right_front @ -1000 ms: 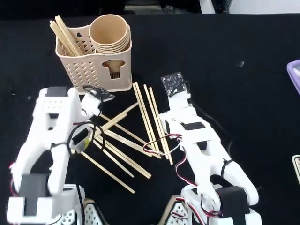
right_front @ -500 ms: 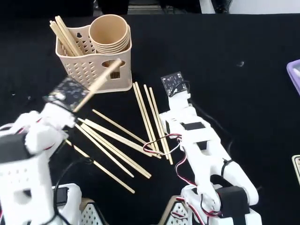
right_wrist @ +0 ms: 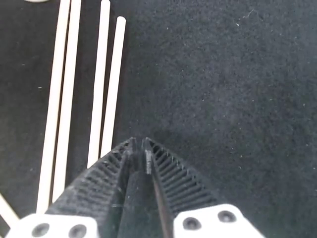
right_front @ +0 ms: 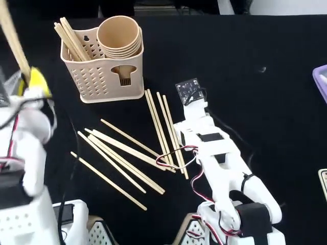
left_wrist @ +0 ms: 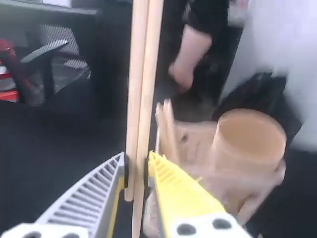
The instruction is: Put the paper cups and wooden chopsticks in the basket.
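Overhead, the left end effector (left_wrist: 136,161), at 9 o'clock of the worktop (right_front: 255,102), clamps a pair of wooden chopsticks (left_wrist: 141,74) nearly upright. At 11 o'clock the basket (right_front: 110,76) holds stacked paper cups (right_front: 120,33) and stored chopsticks (right_front: 71,38). Toward 6 o'clock, loose chopsticks (right_front: 122,158) lie fanned out. Four parallel chopsticks (right_wrist: 99,74) lie just beside the right end effector (right_wrist: 137,144), which is closed on nothing.
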